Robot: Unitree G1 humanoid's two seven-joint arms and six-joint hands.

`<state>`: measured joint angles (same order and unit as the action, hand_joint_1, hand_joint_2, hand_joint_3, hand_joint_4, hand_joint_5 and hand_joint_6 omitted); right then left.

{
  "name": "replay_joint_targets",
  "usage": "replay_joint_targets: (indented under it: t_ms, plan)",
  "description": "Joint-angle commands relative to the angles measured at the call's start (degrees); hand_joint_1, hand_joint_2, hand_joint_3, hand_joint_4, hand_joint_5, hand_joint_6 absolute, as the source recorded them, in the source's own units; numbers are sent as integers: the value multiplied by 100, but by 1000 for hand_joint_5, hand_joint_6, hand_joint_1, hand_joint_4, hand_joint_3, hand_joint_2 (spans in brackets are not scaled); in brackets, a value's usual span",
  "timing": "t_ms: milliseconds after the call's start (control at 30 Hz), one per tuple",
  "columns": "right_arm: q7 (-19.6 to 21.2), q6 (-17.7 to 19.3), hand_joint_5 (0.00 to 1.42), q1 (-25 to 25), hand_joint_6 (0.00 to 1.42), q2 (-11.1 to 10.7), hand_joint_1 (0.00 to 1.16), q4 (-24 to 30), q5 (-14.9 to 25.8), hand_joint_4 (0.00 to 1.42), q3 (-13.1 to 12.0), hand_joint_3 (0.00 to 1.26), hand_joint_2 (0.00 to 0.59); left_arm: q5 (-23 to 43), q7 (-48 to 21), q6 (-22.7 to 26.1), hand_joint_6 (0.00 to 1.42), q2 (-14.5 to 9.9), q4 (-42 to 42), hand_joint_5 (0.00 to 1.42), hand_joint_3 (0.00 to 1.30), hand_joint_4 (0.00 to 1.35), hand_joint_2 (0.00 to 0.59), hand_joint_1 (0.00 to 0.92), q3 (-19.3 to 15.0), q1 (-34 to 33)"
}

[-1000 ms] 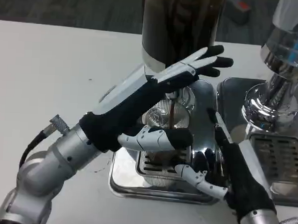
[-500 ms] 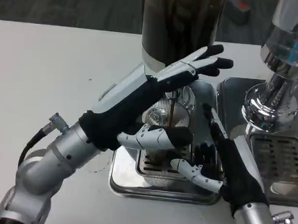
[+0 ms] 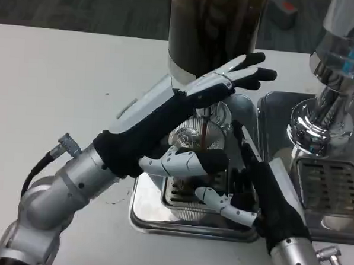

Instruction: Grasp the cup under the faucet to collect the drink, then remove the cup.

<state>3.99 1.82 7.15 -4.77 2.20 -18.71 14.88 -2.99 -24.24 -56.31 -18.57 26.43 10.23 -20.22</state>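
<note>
The right hand, fingers open near the clear glass cup (image 3: 195, 139), reaches for it under the thin brown stream (image 3: 205, 129), while the left hand waits spread and empty beside it.

The square drip tray of polished metal (image 3: 138, 210) is mirror-glossy at its rim, and the slotted grate (image 3: 182, 195) inside it is the same shiny steel. Above the tray, the tall dark dispenser cylinder (image 3: 215, 27) looks like smooth, glossy transparent plastic or glass with a bright metal band at its bottom. To the right of the tray, the rounded chrome machine body (image 3: 326, 110) reflects the light strongly. The white table (image 3: 61, 85) around the tray is matt and smooth. The left hand (image 3: 183, 118) has a white hard plastic back, slightly glossy, and matt black covering like cloth or rubber. The silver left forearm (image 3: 64, 189) is brushed, satin metal. The right hand (image 3: 262, 199) shows the same materials.
</note>
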Motion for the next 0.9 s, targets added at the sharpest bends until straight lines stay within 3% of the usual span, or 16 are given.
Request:
replay_joint_targets:
  t_ms: [33, 200, 467, 567, 700, 900]
  plan:
    - [-22, 95, 0, -73, 0, 45, 767, -108, 30, 0, 16, 0, 189, -284, 157, 11, 57, -17, -32, 198, 160, 0, 137, 0, -45, 80]
    - [-5, 133, 0, -85, 0, 69, 764, -143, 69, 0, -19, 0, 194, -425, 523, 44, 46, -94, -135, 184, 156, 0, 140, 0, -311, 164]
    - [-18, 218, 0, -97, 0, 62, 759, -217, 117, 0, -35, 0, 198, 195, 624, -17, 79, -223, 86, 215, 165, 0, 137, 0, -830, 236]
    - [40, 251, 0, -122, 0, -17, 758, -190, -102, 0, 39, 0, 198, 208, 678, -25, 89, -301, 85, 226, 166, 0, 135, 0, -1037, 353]
    - [20, 281, 0, -217, 0, 17, 757, -276, -108, 0, 58, 0, 197, 205, 775, -55, 94, -378, 192, 229, 166, 0, 135, 0, -1295, 557]
    - [6, 310, 0, -280, 0, 12, 740, -348, -104, 0, 72, 0, 186, 38, 1369, -432, 88, -338, 573, 255, 204, 25, 144, 0, -1885, 1071]
